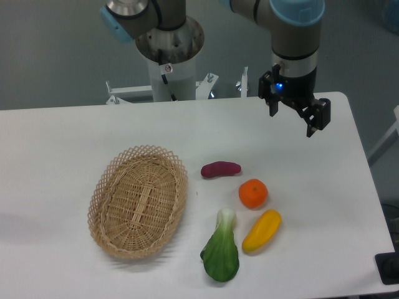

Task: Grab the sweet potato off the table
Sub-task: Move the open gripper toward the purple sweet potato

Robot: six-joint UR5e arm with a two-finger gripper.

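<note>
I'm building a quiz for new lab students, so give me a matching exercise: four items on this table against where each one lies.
Things:
1. sweet potato
2. orange
3. yellow pepper
4. wicker basket

Places:
A. nearest the table's front right corner
B. left side, apart from all the food
C. between the purple tuber and the yellow vegetable
D. closest of the foods to the open gripper

Pairs: 1-D, 2-C, 3-A, 4-B

No readable text, labels or numbers (anywhere) — none
</note>
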